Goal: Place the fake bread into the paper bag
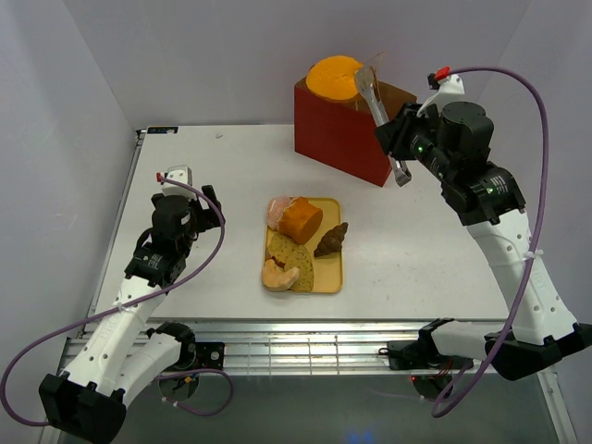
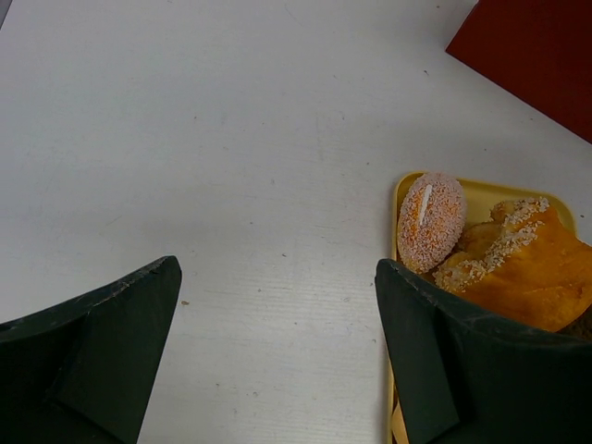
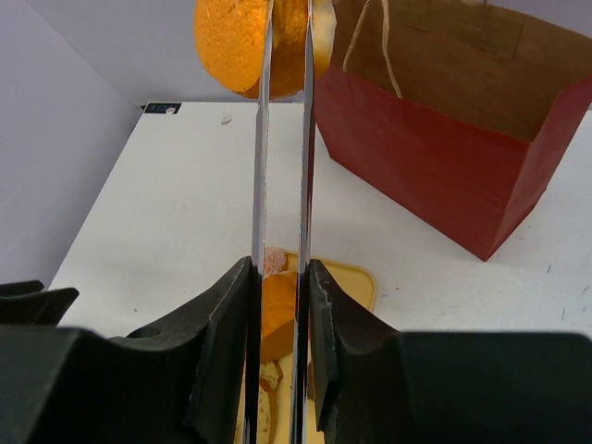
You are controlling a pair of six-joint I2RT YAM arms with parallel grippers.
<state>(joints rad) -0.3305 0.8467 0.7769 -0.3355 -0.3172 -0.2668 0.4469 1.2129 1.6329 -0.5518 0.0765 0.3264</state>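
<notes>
My right gripper is shut on long metal tongs, and the tongs pinch the orange round bun in the air at the left top edge of the red paper bag. In the right wrist view the tong blades run up between my fingers to the bun, just left of the bag's brown open mouth. An orange-brown loaf, a dark croissant, a pinkish roll and speckled slices lie on the tray. My left gripper is open and empty left of the tray.
The flat yellow tray lies mid-table in front of the bag. In the left wrist view its corner with the pinkish roll and loaf sits by my right finger. White walls enclose the table on three sides.
</notes>
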